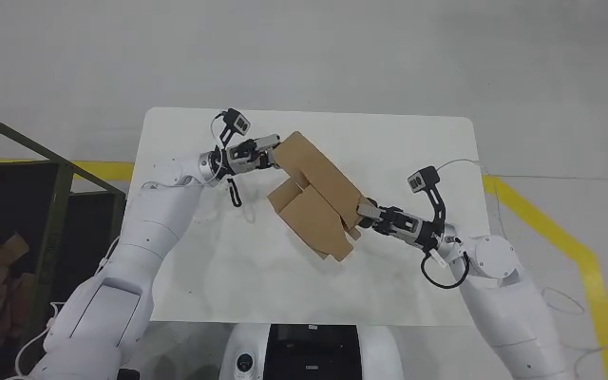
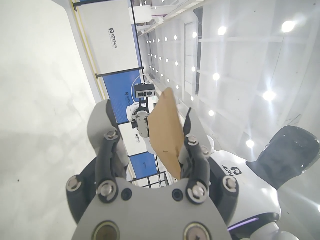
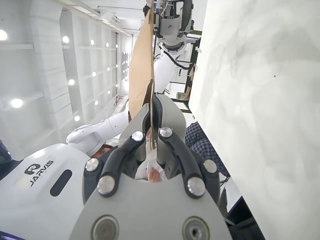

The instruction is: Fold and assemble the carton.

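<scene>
Partly folded brown carton point(image 1: 313, 195) is held over the middle of the white table point(image 1: 408, 142), between both grippers. Its near-side edge is clamped by the right gripper point(image 3: 152, 101), fingers closed tight on the cardboard. The far corner is set inside the left gripper point(image 2: 148, 108), fingers spread wide, cardboard against one finger point(image 2: 189, 126) only.

The left arm point(image 1: 157, 223) and right arm point(image 1: 499, 275) are glossy white shells with black joints. The left gripper point(image 1: 274, 144) and right gripper point(image 1: 365, 211) each have a grey plate point(image 3: 155, 208), black links point(image 3: 120, 156) and silver screws point(image 3: 106, 186). A small black camera point(image 1: 236, 121) sits over each wrist, and black cables point(image 1: 234, 193) loop nearby.
</scene>
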You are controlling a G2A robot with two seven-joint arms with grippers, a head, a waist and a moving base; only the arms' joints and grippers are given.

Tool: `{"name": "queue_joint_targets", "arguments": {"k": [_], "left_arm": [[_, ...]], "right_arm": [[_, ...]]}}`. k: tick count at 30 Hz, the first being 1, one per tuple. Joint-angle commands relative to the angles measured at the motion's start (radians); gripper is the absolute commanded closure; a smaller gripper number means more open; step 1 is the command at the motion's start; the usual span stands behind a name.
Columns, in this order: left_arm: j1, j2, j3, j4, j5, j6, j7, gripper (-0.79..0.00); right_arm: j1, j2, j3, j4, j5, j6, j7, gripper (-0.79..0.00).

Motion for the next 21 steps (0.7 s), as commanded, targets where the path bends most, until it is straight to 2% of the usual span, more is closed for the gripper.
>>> {"name": "queue_joint_targets", "arguments": {"k": [1,13,21], "left_arm": [[0.003,0.004,-0.015,0.002,0.002,-0.002,0.010,-0.785],[0.049,0.022,-0.058,-0.072,0.023,0.055,-0.027,-0.785],[0.088,0.024,-0.074,-0.126,-0.020,0.103,-0.032,-0.785]], "right_arm": [[-0.017,0.004,0.021,-0.030,-0.043,0.008,-0.038,0.000],[-0.142,0.015,0.049,-0.270,-0.281,0.192,-0.242,0.000],[-0.174,0.006,-0.004,-0.315,-0.328,0.252,-0.362,0.000]]}}
